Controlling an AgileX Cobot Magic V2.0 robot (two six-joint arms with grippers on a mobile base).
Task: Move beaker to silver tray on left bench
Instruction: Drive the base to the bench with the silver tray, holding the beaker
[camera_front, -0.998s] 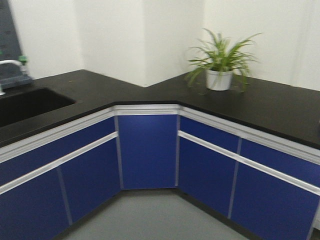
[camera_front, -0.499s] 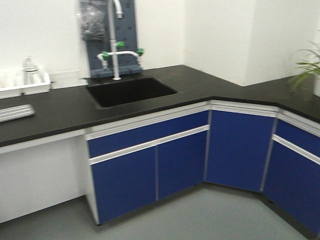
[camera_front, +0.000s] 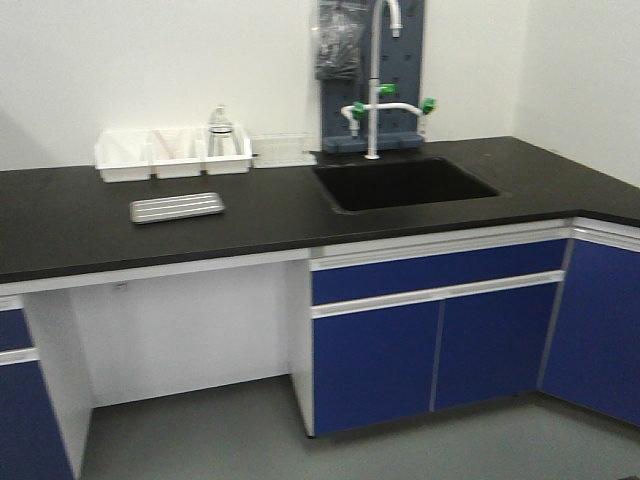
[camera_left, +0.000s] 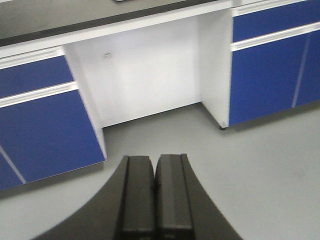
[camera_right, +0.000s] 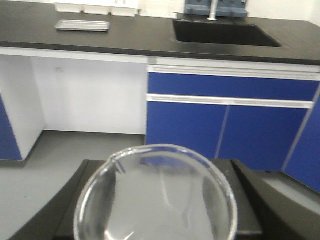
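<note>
Sink (camera_front: 405, 183) slid rightward in front view since half second ago; silver tray (camera_front: 176, 207) now fully seen on left bench (camera_front: 60, 225). Beaker (camera_right: 156, 197) upright, clamped in right gripper (camera_right: 160, 210). Left gripper (camera_left: 155, 195) closed, empty. Step, likely: approach bench, keep beaker level, mind front edge. Bare worktop around tray; white bins (camera_front: 170, 155) near behind.

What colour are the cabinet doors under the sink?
The cabinet doors are dark blue; the front-facing view shows them best.

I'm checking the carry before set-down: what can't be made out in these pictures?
Beaker, right wrist view: base cut off by the bottom edge.
Silver tray, front view: floor detail blurred.
Vessel in the white bins, front view: too small and blurred to identify.
</note>
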